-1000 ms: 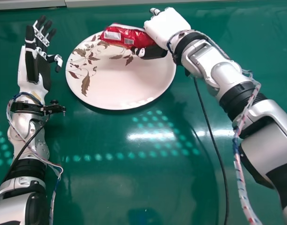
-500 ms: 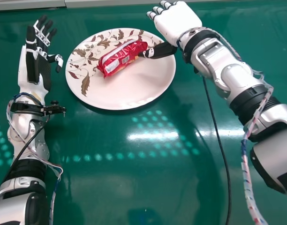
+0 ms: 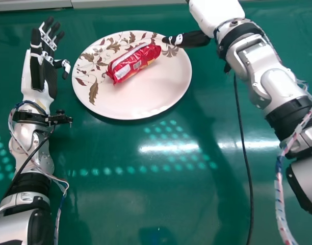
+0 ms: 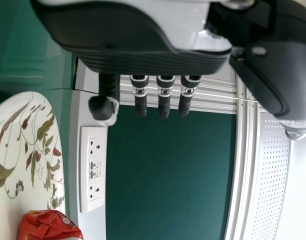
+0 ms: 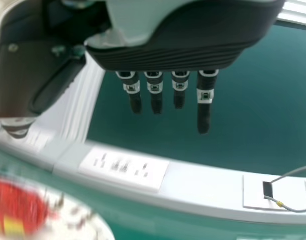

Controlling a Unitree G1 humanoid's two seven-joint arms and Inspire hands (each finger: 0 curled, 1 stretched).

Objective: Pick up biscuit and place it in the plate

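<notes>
Biscuit packet (image 3: 133, 62), one: red, glossy wrapper, lying aslant on the plate, upper centre-left of the head view. Markings: a pale strip along its length, a white label patch (image 3: 122, 71) towards its lower-left end, a smaller pale patch beside it; print too small to read.

Plate (image 3: 146, 97), one: round, off-white, brown leaf decoration chiefly at upper left; set on the green table (image 3: 115, 204).

Right hand (image 3: 214, 11), upper right of the head view: released, fingers straight, thumb extended over the plate's upper-right rim, apart from the packet.

Left hand (image 3: 37, 64), upper left of the head view: open, fingers extended, left of the plate, holding nothing.

Cable (image 3: 242, 153), black: running down the right part of the head view.

Socket panel (image 4: 93, 170), white: sockets and switches, in the left wrist view.
</notes>
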